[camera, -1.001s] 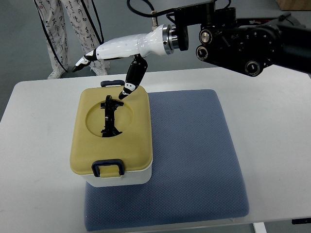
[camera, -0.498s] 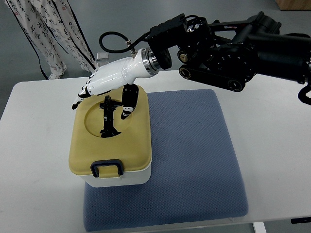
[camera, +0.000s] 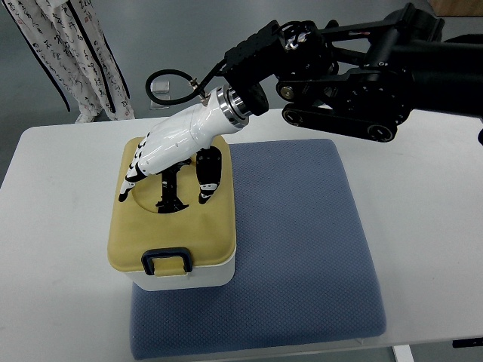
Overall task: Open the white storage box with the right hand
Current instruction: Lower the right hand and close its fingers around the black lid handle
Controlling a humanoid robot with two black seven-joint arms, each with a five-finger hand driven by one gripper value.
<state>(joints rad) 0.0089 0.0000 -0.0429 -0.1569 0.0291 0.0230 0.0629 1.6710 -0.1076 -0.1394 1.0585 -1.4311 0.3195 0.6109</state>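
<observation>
I've brought my right hand (camera: 170, 162) down from twelve o'clock over the storage box (camera: 175, 219) at the mat's (camera: 302, 249) nine o'clock edge, fingers spread, gripping nothing, straddling the lid handle (camera: 170, 187), ready to grasp.

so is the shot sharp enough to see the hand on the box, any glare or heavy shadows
Top view: sharp overall, lighting soft and even. The right hand over the box lid is crisp, with mild sheen on its white shell but no blown-out glare. Only faint shadows fall on the blue mat beside the box. The black arm loses detail in its dark parts.
</observation>
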